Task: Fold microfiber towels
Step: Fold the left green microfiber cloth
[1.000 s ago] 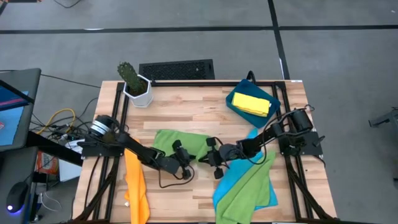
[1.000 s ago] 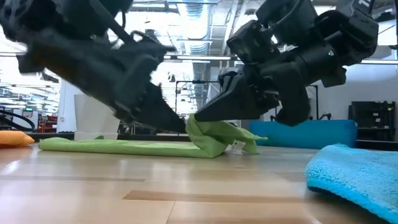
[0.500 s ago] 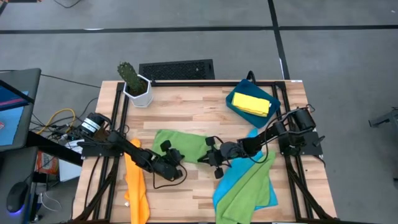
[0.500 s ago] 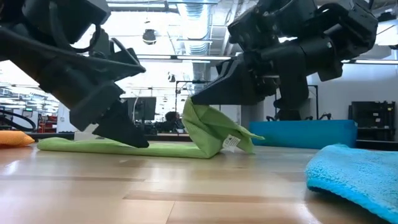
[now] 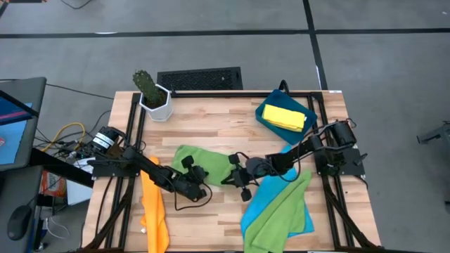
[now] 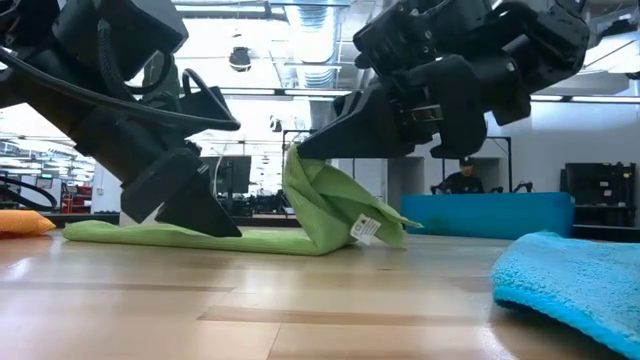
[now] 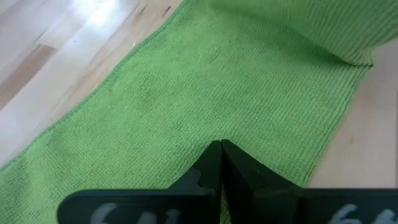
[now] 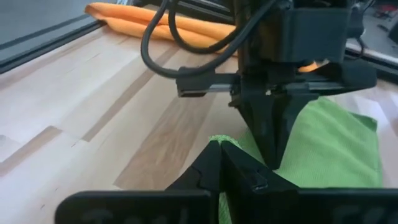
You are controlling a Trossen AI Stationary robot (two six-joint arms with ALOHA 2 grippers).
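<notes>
A lime green towel [image 5: 204,160] lies mid-table, and one edge of it is raised into a peak [image 6: 300,180] with a white tag [image 6: 365,230]. My right gripper [image 6: 297,155] is shut on that peak, reaching in from the table's right. My left gripper [image 6: 228,228] is shut, with its tips down on the flat part of the same towel [image 7: 186,93], left of the peak. An orange towel [image 5: 152,207] lies at the near left. A blue towel [image 5: 264,200] lies near right with a second green towel [image 5: 281,211] on top. A yellow towel [image 5: 287,117] lies in a dark-blue tray [image 5: 264,116]. My left gripper presses its shut fingertips [image 7: 221,155] down on the flat, lying part of the green towel [image 7: 221,134]. It slants down from the table's left side. That part stays flat on the wood. My right gripper pinches the towel's raised edge [image 8: 217,138] at its fingertips; one layer or several I cannot tell. The fingers slant down from the table's right. The held part stands lifted, with cloth draping below it to the table.
A potted cactus [image 5: 151,91] stands at the far left corner. Black frame rails run along the table's left [image 5: 133,119] and right [image 5: 330,197] sides. Bare wood [image 5: 211,119] lies beyond the green towel toward the far edge.
My left gripper has slid away from my right gripper toward the table's left, along the towel, and has tipped steeper onto its flat part. My right gripper has risen a little, drawing the towel's held edge into a taller peak; the rest stays flat.
</notes>
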